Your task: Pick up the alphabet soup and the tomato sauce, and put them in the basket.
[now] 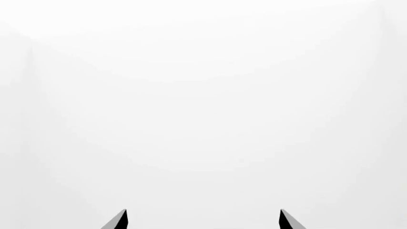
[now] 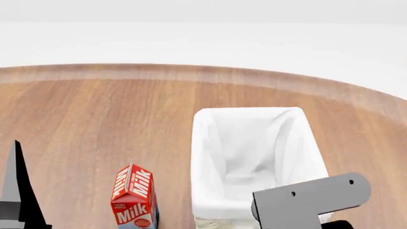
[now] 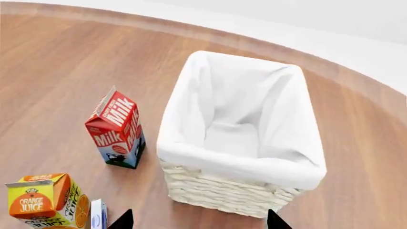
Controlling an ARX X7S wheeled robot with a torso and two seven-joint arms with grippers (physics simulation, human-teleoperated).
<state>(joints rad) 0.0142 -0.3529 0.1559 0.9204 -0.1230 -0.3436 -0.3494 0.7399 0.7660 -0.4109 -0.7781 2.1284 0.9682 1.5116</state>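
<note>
wooden table (image 2: pixel 95 109) carries the basket (image 3: pixel 190 109), upright, white liner showing nothing inside. milk carton (image 3: pixel 116 129) stands just beside it; orange juice carton (image 3: pixel 45 200) nearer the camera. neither can in view. right gripper (image 3: pixel 198 222) and left gripper (image 1: pixel 203 222): tips apart, nothing held.

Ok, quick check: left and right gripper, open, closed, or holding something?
Left gripper: open, nothing between its fingertips.
Right gripper: open, empty, in front of the basket.
</note>
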